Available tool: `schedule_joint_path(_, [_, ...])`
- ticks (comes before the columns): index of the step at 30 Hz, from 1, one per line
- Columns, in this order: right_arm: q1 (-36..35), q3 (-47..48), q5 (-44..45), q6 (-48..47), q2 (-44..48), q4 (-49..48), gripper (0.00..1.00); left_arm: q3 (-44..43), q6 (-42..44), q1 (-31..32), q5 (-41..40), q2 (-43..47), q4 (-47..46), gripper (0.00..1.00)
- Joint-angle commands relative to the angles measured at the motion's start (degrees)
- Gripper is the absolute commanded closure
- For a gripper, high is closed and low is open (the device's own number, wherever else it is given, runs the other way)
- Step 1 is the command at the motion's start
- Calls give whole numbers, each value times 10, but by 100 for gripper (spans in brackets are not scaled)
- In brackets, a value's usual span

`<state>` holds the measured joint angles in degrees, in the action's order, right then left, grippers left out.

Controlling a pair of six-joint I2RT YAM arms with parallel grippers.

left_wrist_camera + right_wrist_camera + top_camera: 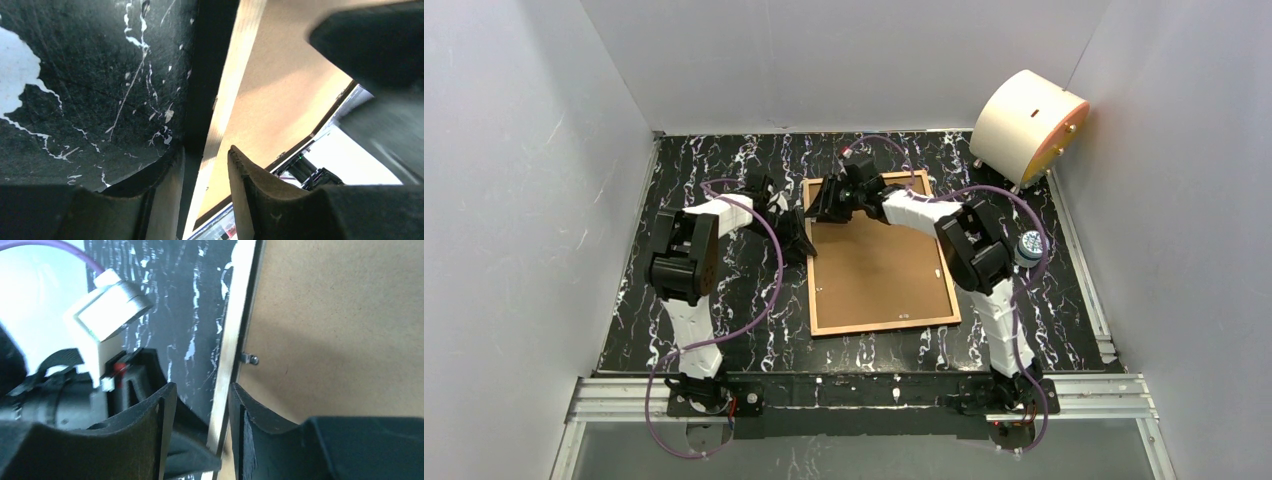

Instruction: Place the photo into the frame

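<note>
Fingers (pixel 250 190) of the left gripper (pixel 204 152) and right gripper (pixel 202 386) narrowly straddled one edge of the thin light-brown rectangular wooden frame (pixel 236 315); whether they clamped it could not be told.

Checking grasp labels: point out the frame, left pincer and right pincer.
frame (pixel 884 326), top external view, near wooden rim.
left pincer (pixel 205 154), left wrist view, midway between fingertips, astride the frame's edge.
right pincer (pixel 202 387), right wrist view, midway between fingertips, astride the frame's edge.
</note>
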<state>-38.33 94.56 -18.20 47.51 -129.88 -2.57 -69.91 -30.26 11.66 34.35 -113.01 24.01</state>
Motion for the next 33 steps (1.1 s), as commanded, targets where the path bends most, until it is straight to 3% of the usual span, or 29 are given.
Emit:
schedule_joint_path(1, [27, -12, -10, -25, 111, -1, 48, -28, 10, 0, -57, -10, 20, 61])
schedule_joint_path(8, [137, -159, 21, -24, 277, 86, 41, -58, 28, -4, -81, 3, 49, 54])
schedule_joint_path(12, [195, -236, 64, -84, 361, 168, 27, -56, 46, -4, -107, 19, 66, 48])
schedule_joint_path(16, [224, -261, 90, -149, 385, 277, 11, -22, 45, -4, -125, 56, 67, 40])
schedule_joint_path(19, [241, -295, 95, -161, 393, 324, 5, 15, 41, -4, -146, 97, 73, 31])
schedule_joint_path(24, [255, -339, 101, -163, 394, 371, 4, 77, 37, -3, -171, 158, 92, 25])
schedule_joint_path(33, [255, -392, 79, -173, 422, 387, 4, 123, 28, -3, -88, 165, 54, 26])
